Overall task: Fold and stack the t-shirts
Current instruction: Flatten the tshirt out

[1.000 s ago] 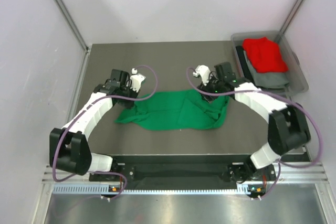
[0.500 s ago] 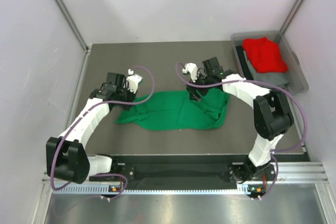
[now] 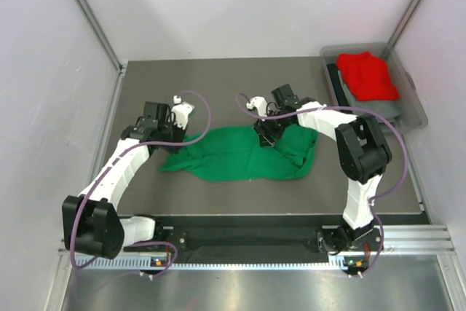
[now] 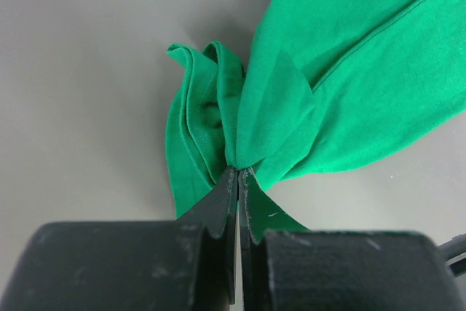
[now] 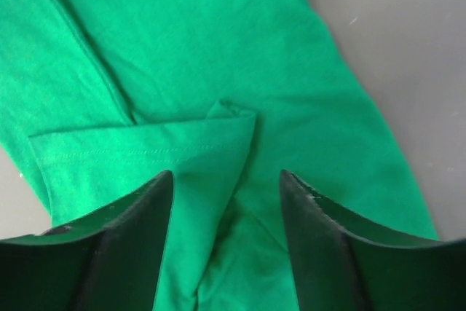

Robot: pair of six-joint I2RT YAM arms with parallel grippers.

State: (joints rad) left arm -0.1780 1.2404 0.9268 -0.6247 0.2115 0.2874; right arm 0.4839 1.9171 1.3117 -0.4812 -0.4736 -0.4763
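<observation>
Left wrist view: left gripper [image 4: 238, 176] clamps the green t-shirt [image 4: 349, 85] at its eight o'clock end. Right gripper [image 5: 226, 180] hovers over it, fingers apart; red t-shirt [image 3: 368, 74] lies at two o'clock.

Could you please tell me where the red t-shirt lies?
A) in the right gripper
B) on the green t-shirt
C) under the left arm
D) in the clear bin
D: the red t-shirt sits inside the clear bin at the far right, apart from the green t-shirt.
</observation>
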